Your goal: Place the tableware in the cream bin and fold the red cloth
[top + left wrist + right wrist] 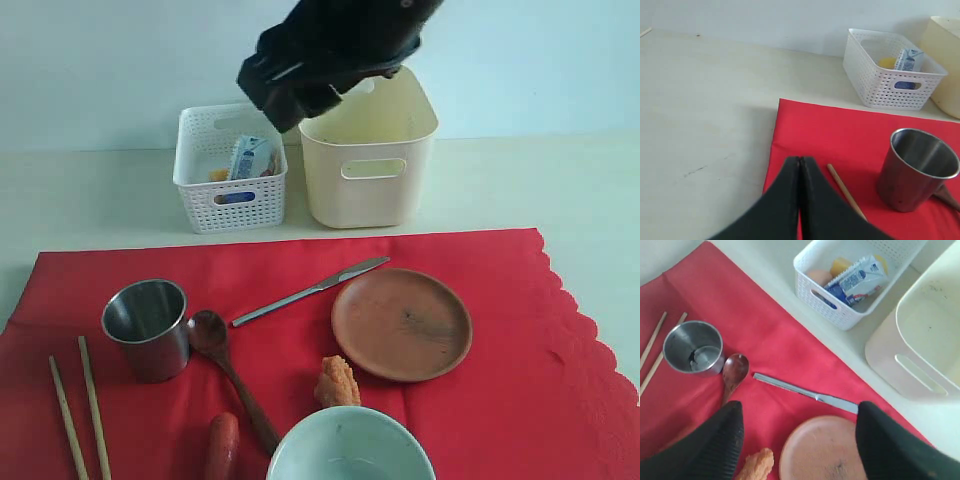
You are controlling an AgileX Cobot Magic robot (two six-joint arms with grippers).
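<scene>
Risks first. The right gripper (pixel 798 412) is held high over the far side, by the cream bin (pixel 368 160) and the white basket (pixel 230 170). Its jaws are spread wide and nothing is gripped. The left gripper (pixel 800 162) is pinched fully closed with nothing held, and is hung over the left edge of the red cloth (pixel 500 400), by the chopsticks (pixel 80 415).

- knife (pixel 310 290): thin, flat on the cloth. A slip, or a pinched fold of cloth, is likely if it is taken from above.
- plate (pixel 401 323): low rim, with the knife tip just beside its far-left edge. One can be nudged while the other is picked.
- cup (pixel 147 328): upright, with the head of the spoon (pixel 225 370) just beside it. It can be tipped if the spoon is approached from the left.
- chopsticks: round, so they can be rolled apart and one missed.
- bowl (pixel 350 450): cut off at the near edge of the exterior view, so its position is only partly known.
- wrong container: the basket stands just left of the bin and already holds a milk carton (pixel 250 157).
- The cloth cannot be folded until it is cleared, and a food lump (pixel 338 382) also lies on it.

The cloth is bright red and spread flat on the counter (pixel 90 200), with a scalloped right edge. All the tableware is on it, and none is seen in the bin.
</scene>
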